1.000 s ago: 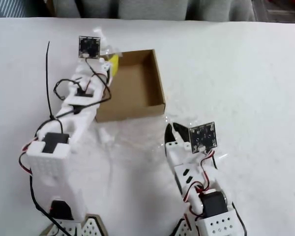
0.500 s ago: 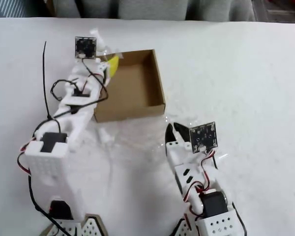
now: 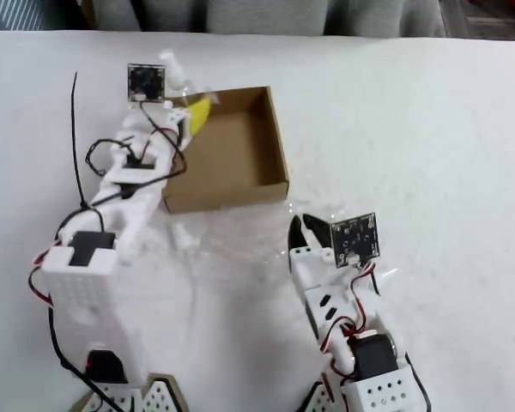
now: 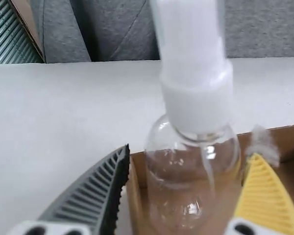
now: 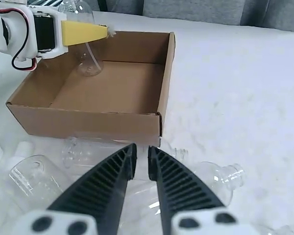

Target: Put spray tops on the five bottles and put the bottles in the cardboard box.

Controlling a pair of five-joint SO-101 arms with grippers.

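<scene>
**Left open, right empty**

Nearest us, the right jaws sit almost closed on nothing, above loose clear bottles (image 5: 215,176) lying on the white surface (image 3: 412,129). Beyond them we see the open cardboard box (image 5: 88,120). At its far left corner, the left jaws stand open around a clear bottle (image 4: 191,171) wearing a white spray top (image 4: 193,73).

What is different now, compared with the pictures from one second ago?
The left hand, open around the bottle with its spray top, shifted slightly to its left by the far left corner of the cardboard box. The right hand, the box and the loose bottles on the table stayed in place.
</scene>
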